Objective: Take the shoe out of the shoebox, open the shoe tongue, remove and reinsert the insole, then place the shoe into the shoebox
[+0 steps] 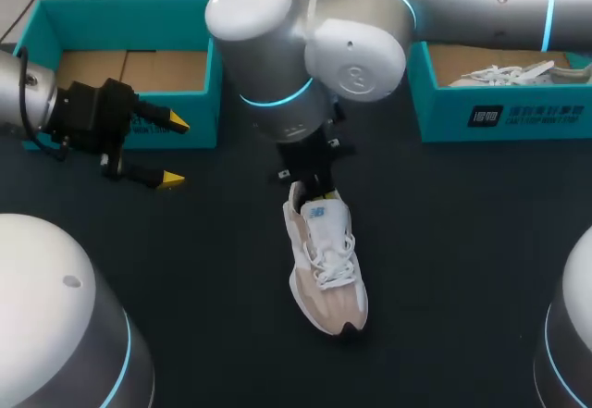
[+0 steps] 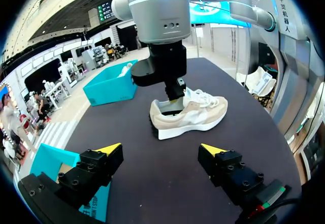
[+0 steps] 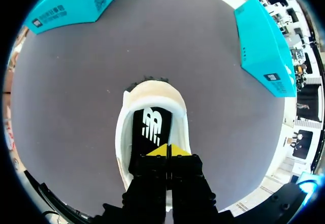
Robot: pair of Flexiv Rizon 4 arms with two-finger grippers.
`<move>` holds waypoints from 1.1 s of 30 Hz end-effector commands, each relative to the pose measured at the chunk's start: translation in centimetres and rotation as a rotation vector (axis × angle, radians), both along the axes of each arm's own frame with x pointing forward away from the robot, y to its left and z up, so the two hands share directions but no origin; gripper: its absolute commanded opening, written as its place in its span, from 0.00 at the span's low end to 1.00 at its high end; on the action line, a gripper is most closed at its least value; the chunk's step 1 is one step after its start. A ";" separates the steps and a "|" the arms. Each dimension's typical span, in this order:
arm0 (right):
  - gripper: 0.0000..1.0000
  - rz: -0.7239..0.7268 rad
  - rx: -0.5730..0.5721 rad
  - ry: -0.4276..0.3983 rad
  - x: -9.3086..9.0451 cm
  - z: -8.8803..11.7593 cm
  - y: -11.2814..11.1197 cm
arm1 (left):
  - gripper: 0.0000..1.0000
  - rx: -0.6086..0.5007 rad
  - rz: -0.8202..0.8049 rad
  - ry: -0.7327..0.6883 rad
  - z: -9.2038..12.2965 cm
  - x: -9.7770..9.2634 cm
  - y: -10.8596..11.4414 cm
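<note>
Beneath right fingers, the shoe

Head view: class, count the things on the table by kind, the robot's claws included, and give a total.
Shoeboxes: 2 (left shoebox, right shoebox)
Shoes: 2 (beige shoe, boxed shoe)
Claws: 2 (left claw, right claw)
Total: 6
</note>
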State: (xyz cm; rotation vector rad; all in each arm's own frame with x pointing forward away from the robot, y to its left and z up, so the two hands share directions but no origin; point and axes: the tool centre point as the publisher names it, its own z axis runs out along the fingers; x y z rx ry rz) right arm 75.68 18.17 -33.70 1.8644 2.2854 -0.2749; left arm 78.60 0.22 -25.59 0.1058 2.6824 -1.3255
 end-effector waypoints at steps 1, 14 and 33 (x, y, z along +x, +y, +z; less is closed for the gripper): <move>0.00 -0.001 -0.006 0.000 0.0 -0.2 0.3 | 1.00 0.002 0.001 -0.001 0.0 -0.1 0.0; 0.00 -0.098 0.025 0.197 -1.0 -0.4 2.3 | 1.00 0.002 0.001 -0.001 0.0 -0.1 0.0; 0.00 -0.150 0.016 0.251 -5.9 2.4 -0.5 | 1.00 0.002 0.001 -0.001 0.0 -0.1 0.0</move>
